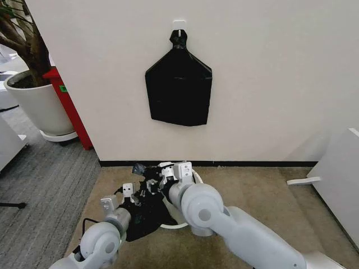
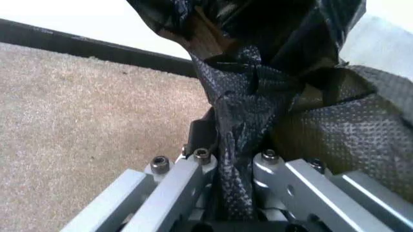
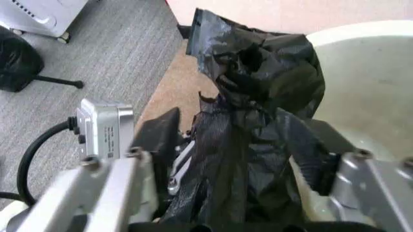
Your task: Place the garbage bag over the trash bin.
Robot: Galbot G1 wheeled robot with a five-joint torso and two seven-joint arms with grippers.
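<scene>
The garbage bag (image 1: pixel 147 216) is a crumpled black bunch hanging between my two grippers, low over the carpet by the wall. My left gripper (image 1: pixel 128 190) is shut on the garbage bag (image 2: pixel 245 96), with a twisted strip of it clamped between the fingers (image 2: pixel 193 169). My right gripper (image 1: pixel 174 168) is opening around another bunch of the garbage bag (image 3: pixel 258 72), right beside the rim of the trash bin (image 3: pixel 368 96). The trash bin (image 1: pixel 197 177) is mostly hidden under the bag and my right arm; parts of its white rim show.
A flat black bag bundle (image 1: pixel 178 84) hangs from a hook on the white wall right behind the bin. A large white plant pot (image 1: pixel 36 103) and a red stand (image 1: pixel 70 106) are at the far left. White furniture (image 1: pixel 339 174) stands at the right.
</scene>
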